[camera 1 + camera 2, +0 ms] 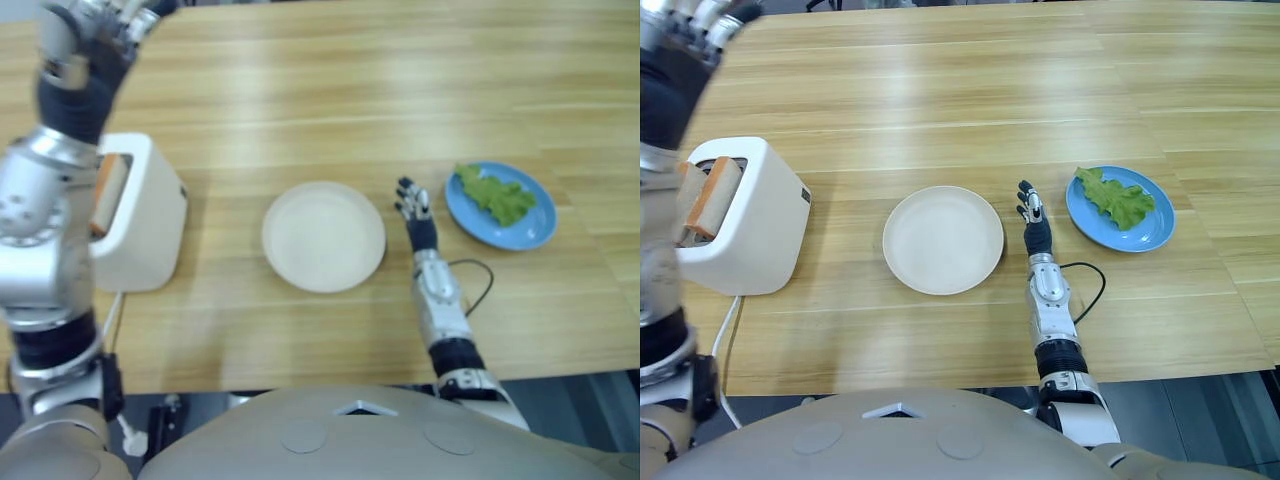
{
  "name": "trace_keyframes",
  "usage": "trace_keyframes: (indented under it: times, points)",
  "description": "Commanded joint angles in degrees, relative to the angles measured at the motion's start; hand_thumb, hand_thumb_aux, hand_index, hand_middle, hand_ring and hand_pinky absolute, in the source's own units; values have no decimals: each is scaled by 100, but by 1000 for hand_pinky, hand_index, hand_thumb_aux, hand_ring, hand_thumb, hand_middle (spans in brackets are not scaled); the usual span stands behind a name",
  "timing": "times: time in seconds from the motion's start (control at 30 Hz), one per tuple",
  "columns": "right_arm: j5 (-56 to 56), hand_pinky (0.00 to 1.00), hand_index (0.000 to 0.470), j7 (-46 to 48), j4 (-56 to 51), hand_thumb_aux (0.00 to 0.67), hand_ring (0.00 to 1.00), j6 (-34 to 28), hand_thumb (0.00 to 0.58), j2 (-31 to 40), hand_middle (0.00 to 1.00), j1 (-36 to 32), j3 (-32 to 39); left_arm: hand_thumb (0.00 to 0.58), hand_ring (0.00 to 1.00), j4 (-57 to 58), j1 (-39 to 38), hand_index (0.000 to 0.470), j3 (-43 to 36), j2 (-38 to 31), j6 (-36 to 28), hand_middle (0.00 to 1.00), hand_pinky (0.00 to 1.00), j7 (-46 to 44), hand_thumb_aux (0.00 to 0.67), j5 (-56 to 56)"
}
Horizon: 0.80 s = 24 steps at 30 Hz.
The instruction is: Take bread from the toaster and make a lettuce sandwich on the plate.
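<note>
One lettuce leaf on blue plate; bread in toaster; right hand flat, empty.

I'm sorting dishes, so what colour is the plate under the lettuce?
Blue. The lettuce plate shows best in the right eye view.

A light wooden table carries a white toaster near its left edge, a cream plate mid-table toward the front edge, and a blue plate farther right.
</note>
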State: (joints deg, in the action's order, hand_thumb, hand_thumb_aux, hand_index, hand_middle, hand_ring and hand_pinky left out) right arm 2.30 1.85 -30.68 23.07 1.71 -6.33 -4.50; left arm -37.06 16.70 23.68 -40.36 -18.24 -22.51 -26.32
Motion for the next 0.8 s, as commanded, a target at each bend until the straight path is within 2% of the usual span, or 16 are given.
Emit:
trace_keyframes:
  times: [0.03, 0.13, 0.27, 0.4, 0.57, 0.8]
  points:
    - [-40, 0, 0, -22, -176, 0, 0, 1, 0, -22, 0, -3, 13, 0, 0, -19, -335, 0, 809, -824, -342, 0, 0, -494, 0, 66]
    - [-37, 0, 0, -15, -184, 0, 0, 18, 0, -17, 0, 20, 18, 0, 0, 319, -1148, 0, 1087, -1462, -106, 0, 0, -943, 0, 922]
    - [-29, 0, 0, -23, -136, 0, 0, 25, 0, -2, 0, 91, 3, 0, 0, 1003, -2392, 0, 997, -2069, 744, 0, 0, -1137, 0, 2664]
    - [-23, 0, 0, -6, -53, 0, 0, -11, 0, 9, 0, 122, 13, 0, 0, 1525, -3222, 0, 1366, -2328, 1179, 0, 0, -1277, 0, 3691]
    - [-3, 0, 0, 23, 65, 0, 0, -68, 0, 51, 0, 183, -7, 0, 0, 2372, -3970, 0, 1672, -2579, 1468, 0, 0, -1178, 0, 5046]
    - [35, 0, 0, 64, 226, 0, 0, -168, 0, 112, 0, 263, -22, 0, 0, 2854, -4335, 0, 1754, -2504, 1671, 0, 0, -1096, 0, 5711]
